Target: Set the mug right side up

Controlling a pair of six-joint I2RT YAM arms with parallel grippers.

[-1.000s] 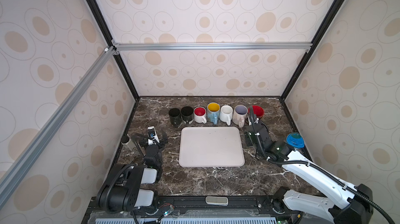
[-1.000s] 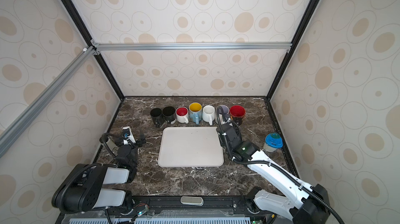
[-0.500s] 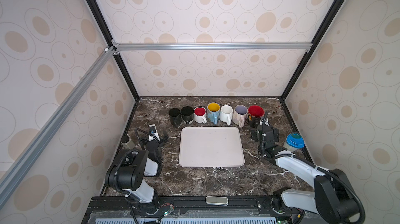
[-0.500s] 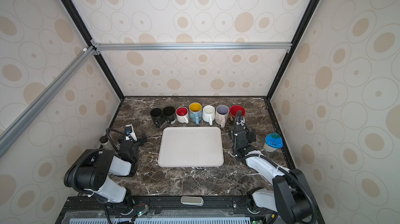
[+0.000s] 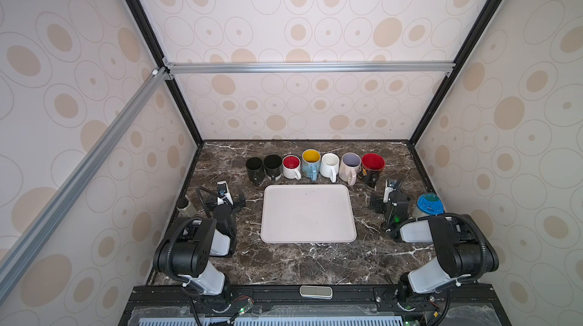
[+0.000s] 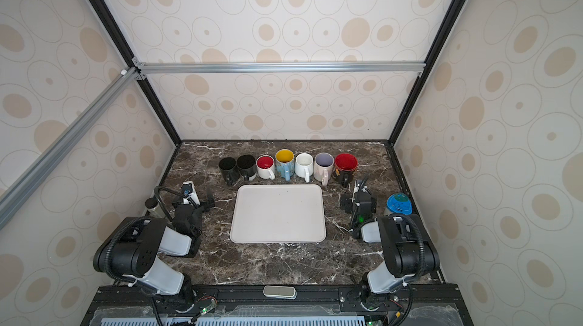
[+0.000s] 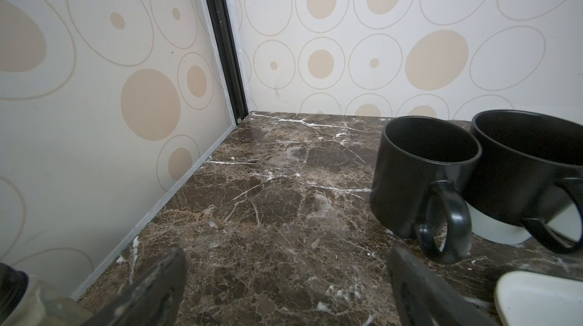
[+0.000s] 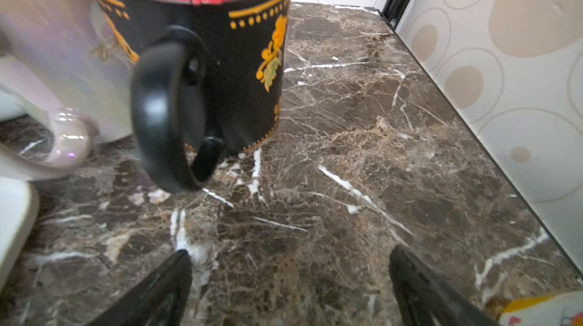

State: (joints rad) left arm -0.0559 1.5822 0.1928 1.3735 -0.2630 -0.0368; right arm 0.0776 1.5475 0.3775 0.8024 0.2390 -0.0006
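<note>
Right arm has pulled back since a sec ago: then it reached out to the end of the mug row, now it sits folded w/ the right gripper (image 5: 390, 197) at 3 o'clock of the tray (image 5: 307, 214), just off the tray's edge and apart from every mug; the left arm has folded up too, its gripper about where it was. Jaws of the right gripper stand wide apart w/ nothing btwn them (its wrist view has just the marble table (image 8: 347, 151) in the gap). Red-lined black mug (image 5: 372, 166) w/ gold ornament stands upright, mouth up, at approx 1 o'clock of the tray, last on the right in a row of seven along 12 o'clock, handle facing the front toward the right gripper. Its neighbour, a pearly lilac mug (image 5: 350, 168), is touching it or nearly so, can't tell which. Leftward come a white mug (image 5: 329, 165), a blue mug (image 5: 311, 165) w/ yellow inside, a white mug w/ red inside (image 5: 291, 166), a black mug w/ white base (image 5: 273, 166) & a plain black mug (image 5: 254, 168), all mouth up. Left gripper (image 5: 225, 202) sits at 9 o'clock of the tray, jaws likewise spread wide & empty, aimed near the two black ones. Blue-lidded cup (image 5: 429, 206) stands at 3 o'clock beyond the right gripper, by the side wall; a small capped bottle (image 5: 184, 207) at 9 o'clock beyond the left gripper.
</note>
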